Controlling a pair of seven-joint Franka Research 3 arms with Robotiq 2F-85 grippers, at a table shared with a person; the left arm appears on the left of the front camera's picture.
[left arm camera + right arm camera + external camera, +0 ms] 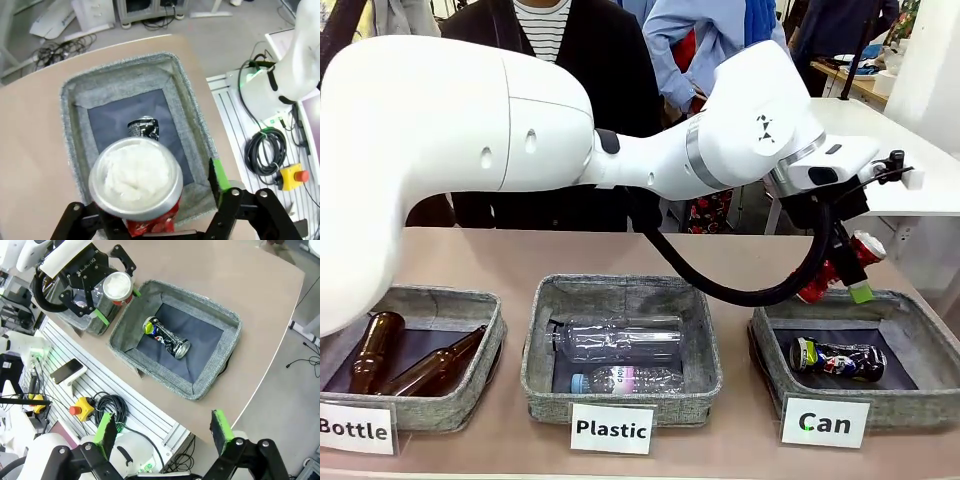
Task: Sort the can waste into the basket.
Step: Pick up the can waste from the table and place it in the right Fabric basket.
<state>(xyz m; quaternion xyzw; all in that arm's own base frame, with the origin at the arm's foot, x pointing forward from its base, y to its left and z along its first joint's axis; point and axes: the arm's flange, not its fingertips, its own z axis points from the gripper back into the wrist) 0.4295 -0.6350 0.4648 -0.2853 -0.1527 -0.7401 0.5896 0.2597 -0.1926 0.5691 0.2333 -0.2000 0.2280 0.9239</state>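
The grey woven basket (920, 398) labelled "Can" stands at the table's right end, with a crushed dark can (838, 358) lying on its dark bottom. My left gripper (845, 280) hangs over the basket's far rim with a red can (850, 258) between its fingers. In the left wrist view the red can (135, 177) shows its silver end over the basket (125, 75), and the green pad (218, 175) stands clear of its side, so the jaws are open. From high up beside the table, my right gripper (162, 432) looks down on the basket (215, 375), open and holding nothing.
A "Plastic" bin (620, 400) with clear bottles stands in the middle, and a "Bottle" bin (470, 385) with brown bottles at the left. People stand at the far side. Beyond the table's near edge lie cables and an emergency stop button (81, 409).
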